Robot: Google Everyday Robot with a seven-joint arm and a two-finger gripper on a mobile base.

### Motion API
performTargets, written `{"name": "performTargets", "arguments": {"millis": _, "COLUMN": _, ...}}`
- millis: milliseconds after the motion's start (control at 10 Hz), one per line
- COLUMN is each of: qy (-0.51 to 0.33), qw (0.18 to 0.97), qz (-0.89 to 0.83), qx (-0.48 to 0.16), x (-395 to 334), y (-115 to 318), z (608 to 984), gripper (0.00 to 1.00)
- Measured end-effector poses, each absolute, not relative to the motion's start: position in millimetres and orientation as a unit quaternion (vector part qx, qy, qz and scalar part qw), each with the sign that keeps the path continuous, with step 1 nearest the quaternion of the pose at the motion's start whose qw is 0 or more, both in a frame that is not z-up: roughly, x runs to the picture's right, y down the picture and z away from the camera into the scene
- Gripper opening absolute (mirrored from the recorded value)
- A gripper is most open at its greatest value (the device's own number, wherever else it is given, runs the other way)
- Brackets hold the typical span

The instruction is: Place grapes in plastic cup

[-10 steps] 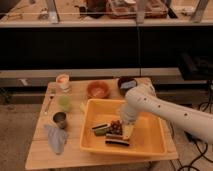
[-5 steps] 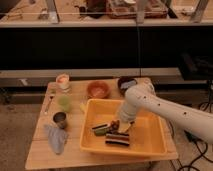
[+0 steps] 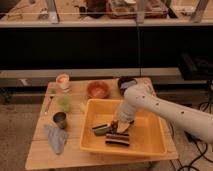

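Hanging inside yellow bin (image 3: 146, 138) (striped blocks (image 3: 117, 139) beside): pincer (image 3: 116, 125).

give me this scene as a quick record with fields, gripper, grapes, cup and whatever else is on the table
gripper: gripper low inside the yellow plastic tub, at the grapes
grapes: dark reddish-purple toy grapes in the tub, mostly hidden by the gripper
target: pale green translucent plastic cup, upright on the wooden table, left of the tub
also in tub: flat dark striped blocks
nearby: dark metal cup, orange bowl, blue-grey cloth
task state: grapes not yet in cup
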State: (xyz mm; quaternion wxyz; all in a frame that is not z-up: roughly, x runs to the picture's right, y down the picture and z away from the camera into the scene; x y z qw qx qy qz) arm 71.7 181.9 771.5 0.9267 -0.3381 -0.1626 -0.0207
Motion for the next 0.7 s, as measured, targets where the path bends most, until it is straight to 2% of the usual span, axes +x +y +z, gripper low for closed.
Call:
{"name": "performTargets", "arguments": {"millis": 200, "qy": -0.164, "qw": 0.926, "qz": -0.018, "qx": -0.339, "x": 70.5, "y": 182.5, "z": 772.2, "gripper": 0.15}}
{"name": "performTargets", "arguments": {"millis": 300, "qy": -0.165, "qw": 0.926, "qz": -0.017, "qx": -0.339, "x": 70.8, "y": 183.1, "z": 772.4, "gripper": 0.11}}
{"name": "performTargets", "arguments": {"millis": 700, "qy": -0.169, "qw": 0.931, "qz": -0.010, "qx": -0.324, "x": 74.8, "y": 176.9, "z": 763.6, "gripper": 0.10}}
